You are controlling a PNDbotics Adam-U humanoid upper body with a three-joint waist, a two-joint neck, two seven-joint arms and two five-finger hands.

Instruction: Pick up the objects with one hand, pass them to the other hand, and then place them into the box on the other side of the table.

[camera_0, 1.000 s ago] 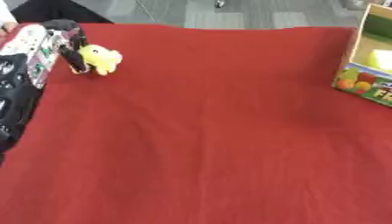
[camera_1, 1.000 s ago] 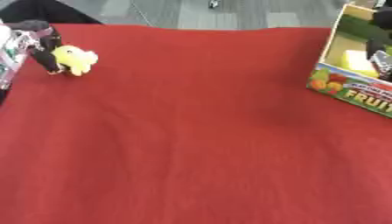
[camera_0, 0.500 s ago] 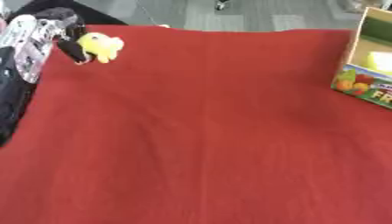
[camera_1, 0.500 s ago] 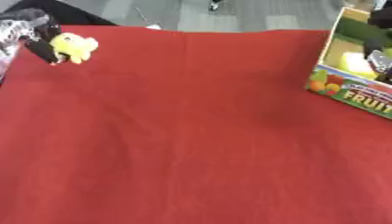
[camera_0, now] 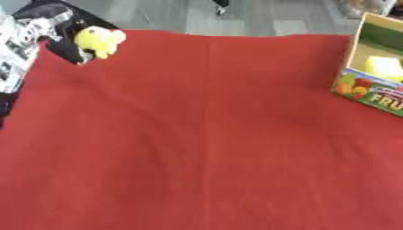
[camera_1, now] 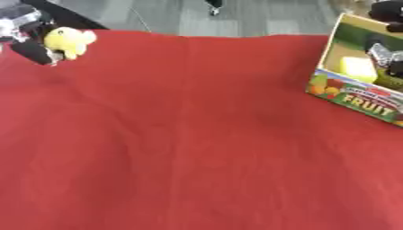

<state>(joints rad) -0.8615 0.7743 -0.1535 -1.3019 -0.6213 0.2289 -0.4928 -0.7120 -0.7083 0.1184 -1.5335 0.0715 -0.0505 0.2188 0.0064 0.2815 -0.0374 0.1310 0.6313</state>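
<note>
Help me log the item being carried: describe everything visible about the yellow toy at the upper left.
The yellow toy is small, rounded and soft-looking, like plush, bright yellow with a small dark eye and a lobe sticking out toward the table's middle. Other fine features cannot be made out. It sits at the far left corner of the red tablecloth, apparently lifted above it, held on its left side by the left hand, whose dark fingers curl against it. Nothing else touches it; the fruit box stands far across on the right.

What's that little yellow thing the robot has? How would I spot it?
Look to the far left corner of the red table. There the robot's left hand, black and silver, holds a small yellow soft toy, the only yellow thing on that side.
</note>
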